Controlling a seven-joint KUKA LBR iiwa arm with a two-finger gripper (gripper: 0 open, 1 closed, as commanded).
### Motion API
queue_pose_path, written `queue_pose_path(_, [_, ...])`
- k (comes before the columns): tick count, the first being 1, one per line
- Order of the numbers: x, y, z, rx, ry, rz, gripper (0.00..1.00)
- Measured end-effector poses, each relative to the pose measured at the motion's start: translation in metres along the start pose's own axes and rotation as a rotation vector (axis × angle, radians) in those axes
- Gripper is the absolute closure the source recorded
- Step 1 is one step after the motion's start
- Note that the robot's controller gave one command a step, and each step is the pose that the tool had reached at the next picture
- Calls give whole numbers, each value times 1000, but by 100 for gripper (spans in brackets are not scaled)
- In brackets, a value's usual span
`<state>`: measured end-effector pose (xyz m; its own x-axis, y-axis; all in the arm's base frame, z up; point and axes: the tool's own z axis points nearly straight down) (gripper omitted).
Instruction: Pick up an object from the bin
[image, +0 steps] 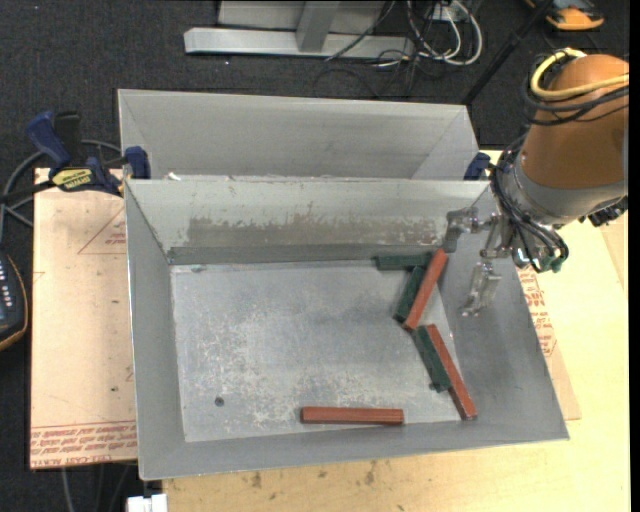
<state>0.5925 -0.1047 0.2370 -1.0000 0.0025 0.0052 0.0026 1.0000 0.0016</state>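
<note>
Bin (150, 300): single bar (352, 415) at 6 o'clock, along the front wall. Paired bars (447, 372) side by side at 4 o'clock. Slanted pair (420, 290) at 2 o'clock, just behind them; short bar (398, 262) against the back wall there. End effector (480, 295) at 3 o'clock, right of the slanted pair.

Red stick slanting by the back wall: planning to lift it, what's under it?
A dark green stick lies partly beneath the red stick, along its left edge. How much green it covers cannot be seen.

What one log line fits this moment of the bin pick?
gripper: over right wall of bin | nearest: red and green sticks, beside it | red bar: near front wall
</note>
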Motion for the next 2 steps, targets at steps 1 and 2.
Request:
queue_pose_path(1, [-36,-30,168,1,-10,-451,0])
queue_pose_path(2, [-21,-28,136,4,-8,-779,0])
